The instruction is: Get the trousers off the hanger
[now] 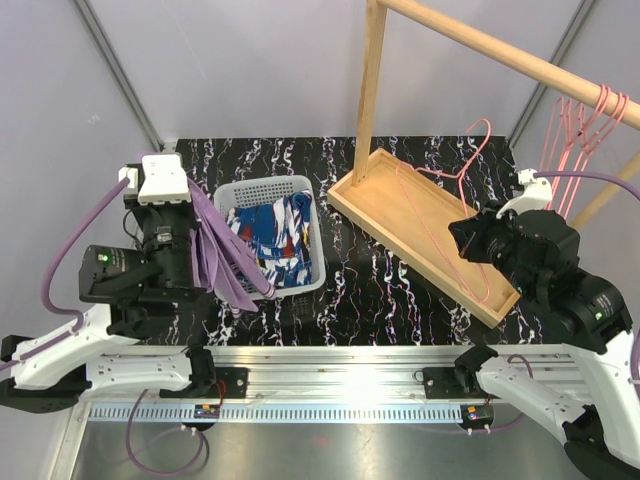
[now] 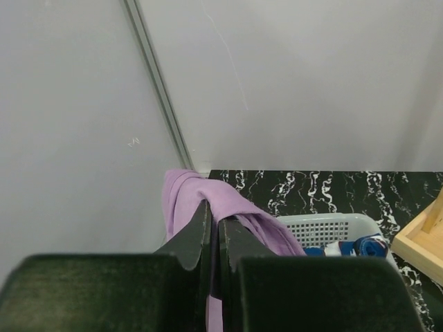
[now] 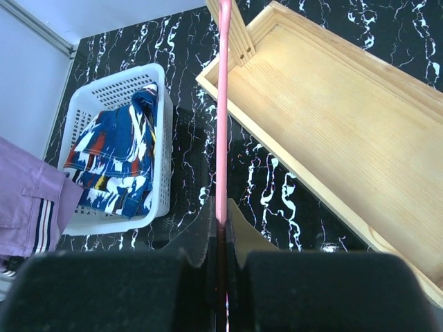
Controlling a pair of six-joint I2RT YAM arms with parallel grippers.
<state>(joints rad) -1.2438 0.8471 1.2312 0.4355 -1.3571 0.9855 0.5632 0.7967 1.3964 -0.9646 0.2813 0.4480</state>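
Left gripper (image 2: pixel 214 225): jaws closed on a fold of the lilac trousers (image 1: pixel 228 258). In the left wrist view the cloth is seen pinched between the two fingers and draped over them.

Lilac trousers: held free of any hanger, hung in long folds beside the left wall of the white basket (image 1: pixel 262 189). In the top view the lower end overlaps the basket's near-left corner. Whether the rim is touched cannot be told.

Blue patterned trousers (image 1: pixel 276 238): found bunched inside the basket, no hanger on them.

Right gripper (image 3: pixel 221 232): jaws closed on the pink hanger (image 3: pixel 223 104), a bare wire with no cloth on it. The wire runs straight away from the fingers toward the upright post of the wooden rack (image 1: pixel 372 90), and the hanger is held over the rack's tray (image 1: pixel 400 215). More pink hangers (image 1: pixel 590 120) are hung on the rail at far right.

Stage, as judged: both garments appear to be off their hangers. Only the setting down of the lilac pair seems left.

Relation that matters: the basket lies just to the right of the left gripper and well apart from the right one, so the left arm is much the nearer. The basket's long axis runs away from the arm bases, roughly along the line of the hanging folds. A short sideways carry over the left wall would be called for before release.

Risk noted: the trailing end could be left draped over the rim
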